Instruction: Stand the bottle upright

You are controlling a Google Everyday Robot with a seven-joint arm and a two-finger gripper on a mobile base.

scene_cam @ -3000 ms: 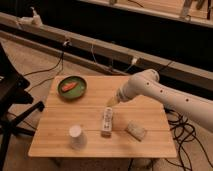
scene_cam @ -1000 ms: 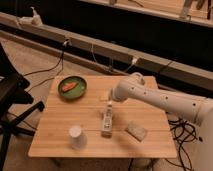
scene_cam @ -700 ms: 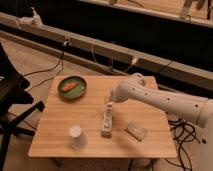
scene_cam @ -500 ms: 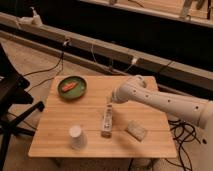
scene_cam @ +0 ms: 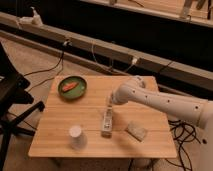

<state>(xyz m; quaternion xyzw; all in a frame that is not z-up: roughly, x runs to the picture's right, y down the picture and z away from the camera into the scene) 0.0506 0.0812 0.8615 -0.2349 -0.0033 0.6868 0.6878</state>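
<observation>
Hand [scene_cam: 108,105] lowered over lying bottle [scene_cam: 106,123], arm [scene_cam: 155,99] cropped

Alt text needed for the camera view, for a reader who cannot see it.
A slim whitish bottle lies on its side on a wooden table, with the robot's gripper at the bottle's far end. A white cup, a grey-beige block and a green bowl sit around it.
</observation>
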